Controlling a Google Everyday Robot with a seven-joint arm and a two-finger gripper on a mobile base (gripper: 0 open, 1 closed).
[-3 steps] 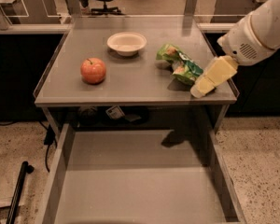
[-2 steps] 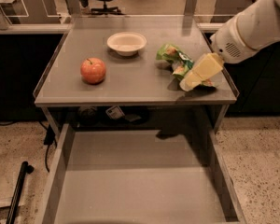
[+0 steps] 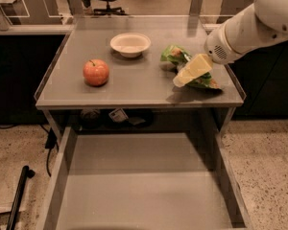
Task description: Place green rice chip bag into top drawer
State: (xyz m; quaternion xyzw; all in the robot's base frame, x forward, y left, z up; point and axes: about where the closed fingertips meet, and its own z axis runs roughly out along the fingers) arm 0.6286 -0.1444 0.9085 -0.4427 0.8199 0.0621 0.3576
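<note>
The green rice chip bag (image 3: 173, 54) lies crumpled on the right part of the grey tabletop (image 3: 134, 91), right of the white bowl. My gripper (image 3: 179, 81) comes in from the upper right on a white arm (image 3: 249, 25) and sits over the middle of the bag, hiding part of it. A green corner of the bag shows below and right of the gripper. The top drawer (image 3: 144, 186) stands pulled out below the table's front edge. Its flat grey bottom has nothing in it.
An orange-red apple (image 3: 96, 72) sits on the left of the tabletop. A white bowl (image 3: 130, 44) sits at the back middle. Small items lie on a shelf under the table (image 3: 120, 116). A black rod (image 3: 19, 195) lies on the floor at the left.
My gripper has moved left from the table's right edge to over the bag. The bag, apple, bowl and drawer have not moved.
</note>
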